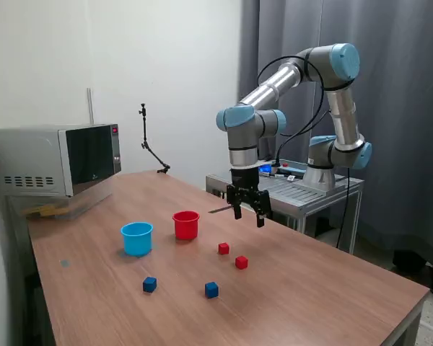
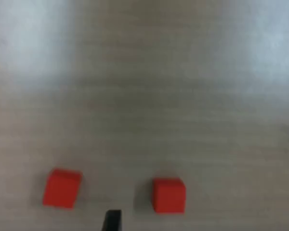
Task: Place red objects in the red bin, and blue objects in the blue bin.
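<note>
Your gripper (image 1: 248, 213) hangs above the table (image 1: 332, 288), fingers spread and empty. Both red cubes (image 1: 224, 249) (image 1: 241, 262) lie below the fingertips, apart from the red bin (image 1: 186, 225).

Gripper (image 1: 248, 210) up above table (image 1: 325, 288), jaws apart, nothing between them; clear air underneath. Below and slightly toward ext. view's left: two red cubes (image 1: 224, 248) (image 1: 241, 262), close together but not touching, open wood all around each. In wrist view same pair (image 2: 62, 188) (image 2: 169, 195) w/ a gap between, bare wood beyond. Red cup (image 1: 186, 225) and blue cup (image 1: 137, 238) upright, side by side w/ a gap, further to ext. view's left; rims open from above. Two blue cubes (image 1: 150, 284) (image 1: 211, 290) nearer front edge, well apart, free on all sides. Microwave (image 1: 56, 160) at far left corner, away from everything. Wide bare stretch on ext. view's right of table.
</note>
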Available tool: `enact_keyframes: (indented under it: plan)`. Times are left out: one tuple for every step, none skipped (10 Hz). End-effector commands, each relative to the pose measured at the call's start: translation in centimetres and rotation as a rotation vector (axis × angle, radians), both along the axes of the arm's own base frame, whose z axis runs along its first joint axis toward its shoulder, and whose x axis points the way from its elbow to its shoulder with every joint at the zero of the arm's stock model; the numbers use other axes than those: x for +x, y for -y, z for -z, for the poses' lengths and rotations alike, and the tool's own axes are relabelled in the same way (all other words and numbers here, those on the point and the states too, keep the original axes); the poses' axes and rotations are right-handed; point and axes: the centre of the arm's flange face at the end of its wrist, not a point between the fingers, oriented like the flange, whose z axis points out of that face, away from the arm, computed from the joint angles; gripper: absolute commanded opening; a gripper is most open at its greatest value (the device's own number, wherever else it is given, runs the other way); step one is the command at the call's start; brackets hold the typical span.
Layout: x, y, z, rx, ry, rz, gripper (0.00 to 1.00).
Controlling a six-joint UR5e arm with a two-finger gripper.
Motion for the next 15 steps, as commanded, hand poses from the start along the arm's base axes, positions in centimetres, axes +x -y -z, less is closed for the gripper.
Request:
enact_keyframes:
  plan:
    - [-1.9, 2.2, 0.7, -0.003, -0.025, -0.036, 1.0]
    - [-1.8, 3.3, 1.2, -0.003, -0.018, -0.05, 1.0]
    - [-1.6, 3.4, 1.4, -0.003, -0.014, -0.05, 1.0]
    - [-1.2, 3.6, 2.0, -0.002, 0.0, -0.053, 1.0]
    - [-0.7, 3.7, 2.7, 0.0, 0.013, -0.048, 1.0]
    - [-0.8, 3.6, 3.6, 0.009, 0.027, -0.013, 1.0]
    - [-1.0, 3.5, 4.2, 0.02, 0.04, 0.079, 1.0]
    - [-1.4, 3.5, 4.1, 0.033, 0.025, 0.099, 1.0]
    - [-1.6, 3.5, 4.8, 0.041, 0.025, 0.108, 1.0]
    - [-1.7, 3.4, 5.6, 0.052, 0.032, 0.141, 1.0]
    - [-1.8, 3.2, 6.1, 0.077, 0.026, 0.184, 1.0]
    - [-1.8, 3.2, 7.4, 0.092, 0.026, 0.193, 1.0]
    - [-1.6, 3.2, 8.6, 0.093, 0.029, 0.198, 1.0]
    - [-1.6, 3.1, 9.4, 0.088, 0.001, 0.201, 1.0]
    - [-1.6, 3.0, 9.9, 0.088, 0.002, 0.202, 1.0]
